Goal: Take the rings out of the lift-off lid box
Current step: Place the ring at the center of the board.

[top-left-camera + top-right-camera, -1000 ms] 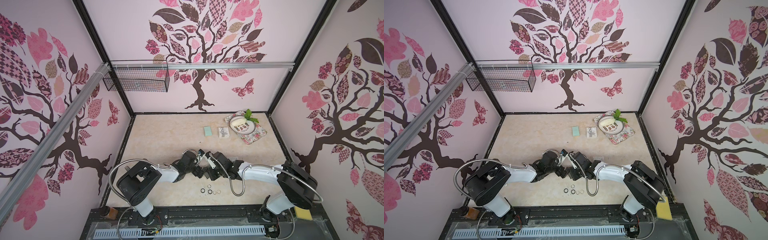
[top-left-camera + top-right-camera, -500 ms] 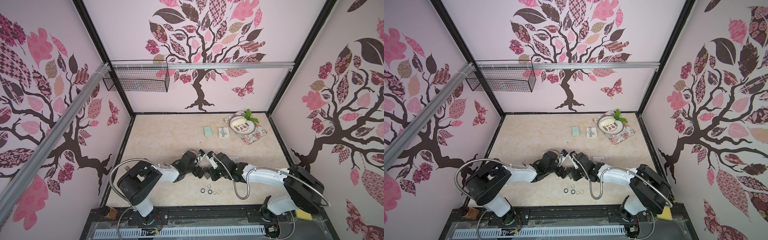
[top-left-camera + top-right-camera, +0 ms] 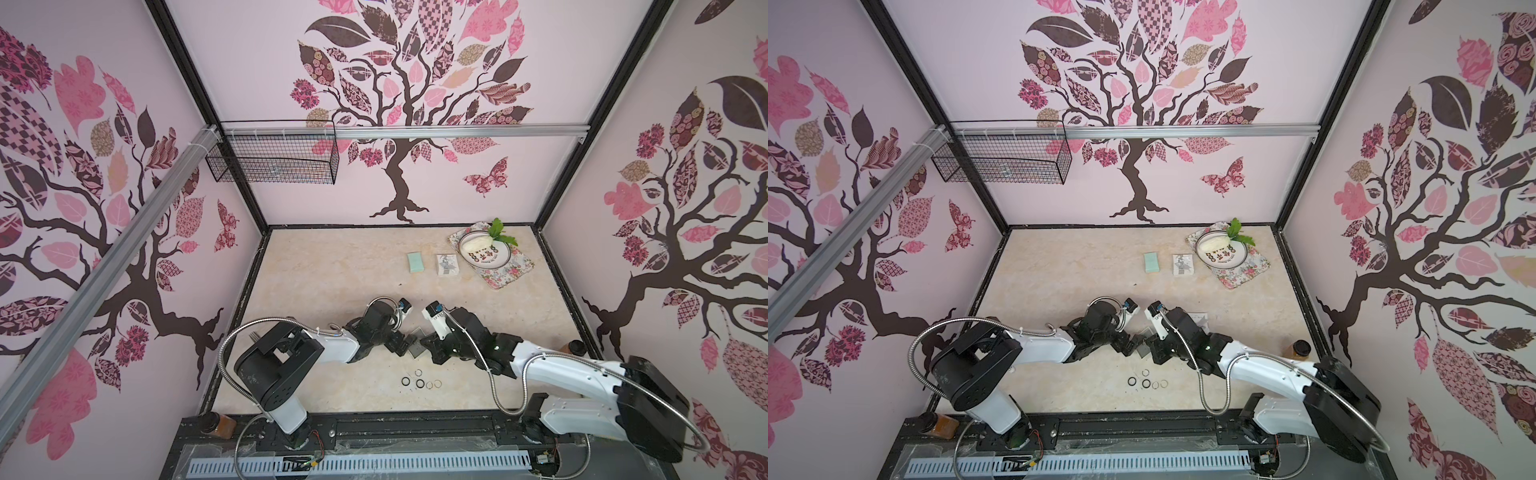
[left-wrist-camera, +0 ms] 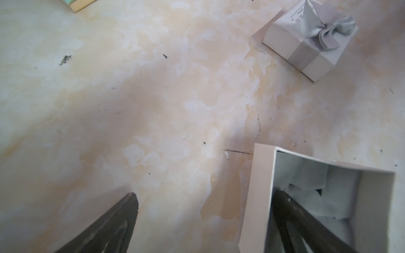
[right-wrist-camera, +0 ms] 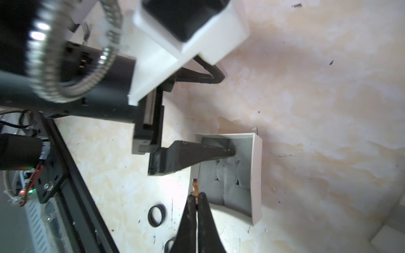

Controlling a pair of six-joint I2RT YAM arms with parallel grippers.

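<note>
In both top views five rings lie on the surface near the open box; left wrist: left gripper spread astride its wall; right wrist: right gripper clamped on a gold ring, probably the last, next wanting set-down beside them.

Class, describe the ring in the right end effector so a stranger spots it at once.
On the marbled table, find the open grey box. By its rim, the right end effector pinches a thin gold ring edge-on; the other rings lie flat on the table.
</note>
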